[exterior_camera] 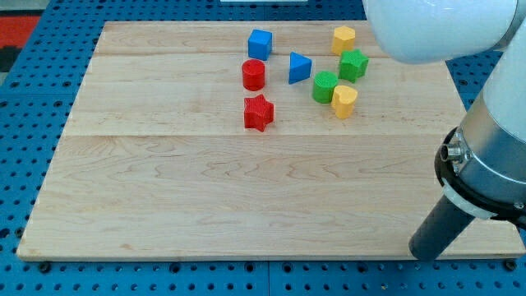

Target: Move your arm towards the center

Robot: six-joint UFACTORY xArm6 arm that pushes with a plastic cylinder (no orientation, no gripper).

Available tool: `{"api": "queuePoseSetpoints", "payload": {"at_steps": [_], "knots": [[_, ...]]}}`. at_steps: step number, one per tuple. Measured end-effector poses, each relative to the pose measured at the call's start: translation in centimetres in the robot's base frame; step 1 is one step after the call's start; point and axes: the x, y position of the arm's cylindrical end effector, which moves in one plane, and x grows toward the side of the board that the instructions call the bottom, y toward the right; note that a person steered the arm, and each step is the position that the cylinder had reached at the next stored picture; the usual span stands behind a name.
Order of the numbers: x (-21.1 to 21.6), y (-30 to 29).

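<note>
My tip (425, 252) rests on the wooden board (164, 189) at the view's bottom right corner, far from all blocks. The blocks cluster near the view's top centre: a blue cube (260, 43), a red cylinder (253, 75), a red star (258, 113), a blue triangular block (299, 67), a yellow hexagonal block (343, 39), a green star-like block (353, 65), a green block (325, 86) and a yellow heart-like block (344, 100). The nearest block to my tip is the yellow heart-like one, well up and to the left.
The arm's white and grey body (493, 156) fills the view's right side and top right corner. A blue perforated table (33, 123) surrounds the board.
</note>
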Motion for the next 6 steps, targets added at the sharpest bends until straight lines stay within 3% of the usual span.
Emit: {"api": "queuePoseSetpoints", "payload": {"at_steps": [2,3,5,6], "knots": [[-1.6,1.0],[-8.7,1.1],[-19.6,-11.7],[-22.5,-20.4]]}}
